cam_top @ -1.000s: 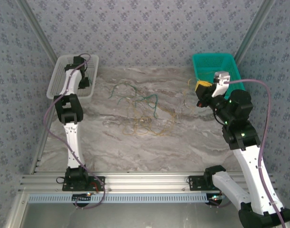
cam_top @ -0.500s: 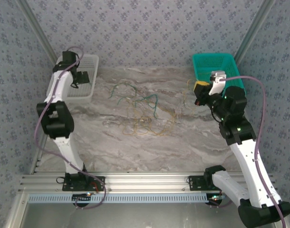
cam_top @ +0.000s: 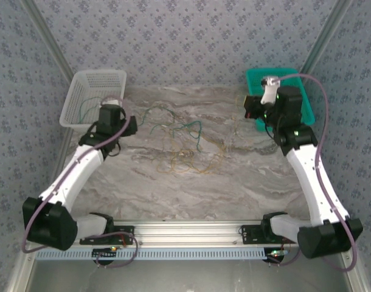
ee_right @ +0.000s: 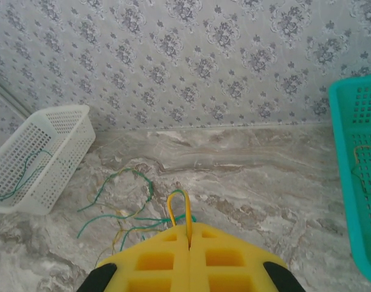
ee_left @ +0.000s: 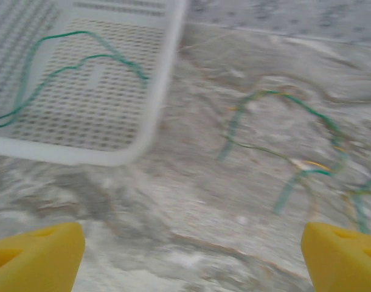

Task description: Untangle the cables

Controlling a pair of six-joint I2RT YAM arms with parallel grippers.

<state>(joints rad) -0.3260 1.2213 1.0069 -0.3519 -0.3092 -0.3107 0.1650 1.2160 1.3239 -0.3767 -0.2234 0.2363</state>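
Observation:
The cables [cam_top: 184, 145] lie in a loose tangle of green and yellow strands at the table's middle. My left gripper [cam_top: 129, 126] hangs open just left of them, well above the table. In the left wrist view its yellow fingers [ee_left: 34, 260] stand wide apart with bare table between them, and green strands [ee_left: 283, 103] lie ahead. My right gripper [cam_top: 250, 108] is raised beside the teal basket and shut on a yellow cable loop [ee_right: 180, 207] that sticks out past its pads [ee_right: 167, 255].
A white basket [cam_top: 76, 97] at the back left holds a green cable [ee_left: 70, 61]. The teal basket [cam_top: 302, 97] at the back right has a yellow strand [ee_right: 359, 159] inside. Patterned walls close in the back and sides.
My left arm swung out of the white basket and up over the table beside the tangle. My right arm moved back and down towards the teal basket, still gripping the yellow cable.

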